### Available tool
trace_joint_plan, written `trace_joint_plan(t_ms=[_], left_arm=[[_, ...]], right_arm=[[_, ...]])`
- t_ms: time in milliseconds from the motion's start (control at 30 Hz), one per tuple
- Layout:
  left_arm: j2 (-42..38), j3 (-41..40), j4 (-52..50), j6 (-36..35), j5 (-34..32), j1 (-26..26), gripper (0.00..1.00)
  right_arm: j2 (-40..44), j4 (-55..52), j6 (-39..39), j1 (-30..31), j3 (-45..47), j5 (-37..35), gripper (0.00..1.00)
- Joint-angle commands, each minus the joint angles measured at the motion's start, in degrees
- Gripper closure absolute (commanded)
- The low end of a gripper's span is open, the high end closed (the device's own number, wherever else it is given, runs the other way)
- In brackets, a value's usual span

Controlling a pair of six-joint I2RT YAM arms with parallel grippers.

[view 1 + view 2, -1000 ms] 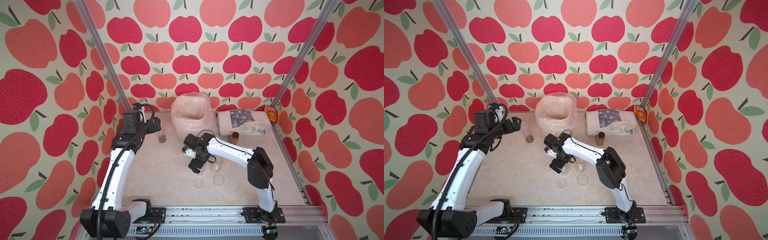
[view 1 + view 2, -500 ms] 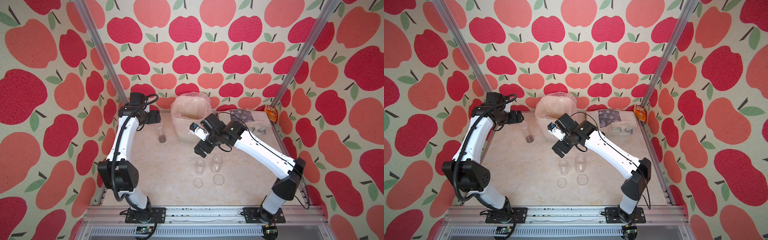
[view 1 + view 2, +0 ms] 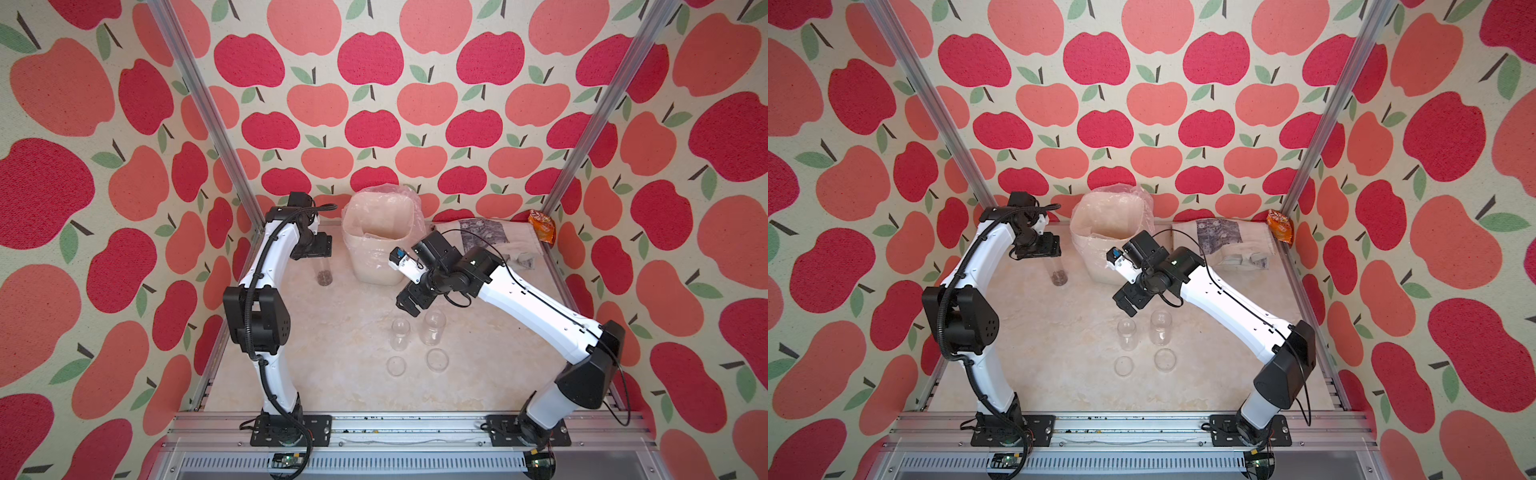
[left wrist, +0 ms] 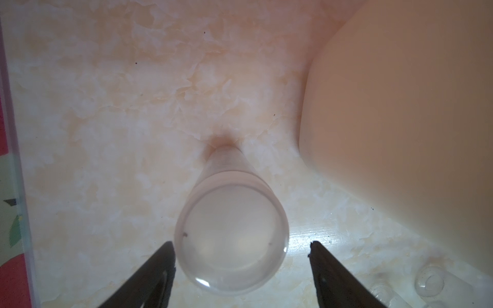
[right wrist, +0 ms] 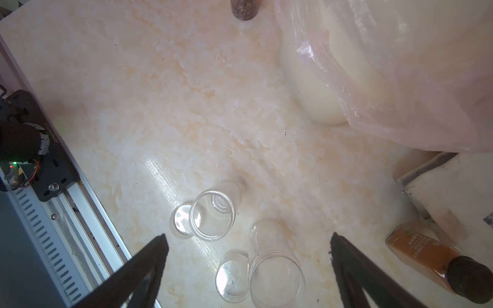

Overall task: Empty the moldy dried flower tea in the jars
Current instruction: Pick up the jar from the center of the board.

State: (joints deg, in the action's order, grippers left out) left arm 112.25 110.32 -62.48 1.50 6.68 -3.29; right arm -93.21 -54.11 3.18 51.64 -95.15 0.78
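left gripper [image 4: 241,243] has come over the last full jar [image 3: 323,270], jaws open astride its lid [image 4: 229,229], nothing gripped; tea [image 3: 1059,276] inside. right gripper [image 5: 248,235], jaws wide, has left two emptied jars [image 3: 433,328]. you have one to empty.

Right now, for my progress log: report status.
Left gripper open, straddling lidded jar, tea inside. Right gripper open, empty. Two jars empty, uncapped. Nothing blocking.

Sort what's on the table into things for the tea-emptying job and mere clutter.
Job: lidded jar with dried flower tea; smaller open jar; taller open jar; two loose lids; lined white bin.
Clutter: amber black-capped bottle; printed pouch; orange packet.
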Motion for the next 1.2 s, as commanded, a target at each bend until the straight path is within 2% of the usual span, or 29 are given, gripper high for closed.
trace_joint_plan(t_ms=[0, 367, 500, 633, 867, 1033, 1167], left_arm=[[1.47, 1.91, -1.66, -0.62, -2.88, -0.04, 0.23], [3.56, 1.74, 1.3, -1.49, -4.04, -0.8, 0.36], [3.97, 1.74, 1.8, -1.5, -3.61, -0.92, 0.46], [2.56, 1.52, 1.72, -1.5, -3.52, -0.9, 0.62], [-7.24, 1.65, -0.84, -1.74, -2.81, -1.19, 0.77], [-17.59, 2.56, -4.05, -2.45, 0.6, -2.25, 0.81], [-22.8, 6.1, -9.02, -3.06, 4.22, -3.58, 0.83]], right_arm=[[2.28, 0.96, -0.31, -0.4, 1.16, 0.89, 0.01], [1.99, 1.36, -0.98, -0.48, 2.45, 1.54, 0.01], [2.01, 1.37, -1.13, -0.48, 2.88, 1.55, 0.01], [2.3, 1.86, -1.29, -0.48, 3.46, 1.46, 0.01], [5.43, 6.81, 0.1, -0.53, 5.45, 4.39, 0.01], [8.93, 12.84, 2.27, -0.57, 8.21, 7.05, 0.01], [12.29, 18.93, 4.71, -0.55, 11.85, 9.23, 0.01]])
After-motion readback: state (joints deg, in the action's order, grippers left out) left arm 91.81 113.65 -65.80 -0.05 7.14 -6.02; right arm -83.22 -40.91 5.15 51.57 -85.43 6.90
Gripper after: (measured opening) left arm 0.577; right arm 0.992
